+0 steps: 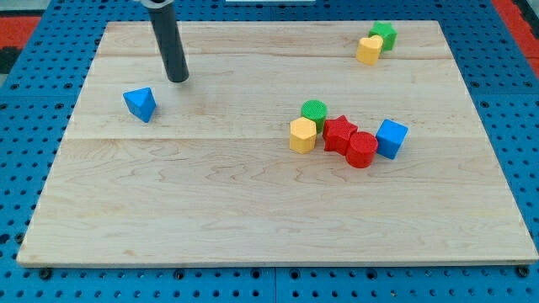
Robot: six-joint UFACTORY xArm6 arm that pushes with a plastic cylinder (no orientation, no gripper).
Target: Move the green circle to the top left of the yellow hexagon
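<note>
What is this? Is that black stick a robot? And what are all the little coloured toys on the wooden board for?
Yes, the stick is the end of a robot arm. It has no hand, so it holds nothing; it only pushes things by sliding my tip across the wooden board. There is one picture, from a camera looking down at the board.

On the board lie small blocks. Near my tip, to the view's lower left of it, is a blue triangle. In the middle sits a huddle: a green circle, just below it a yellow hexagon, then a red star, another red block and a blue cube. At the view's top right are a yellow heart and a green star.

The robot's job is to nudge the green circle to the hexagon's top left.
</note>
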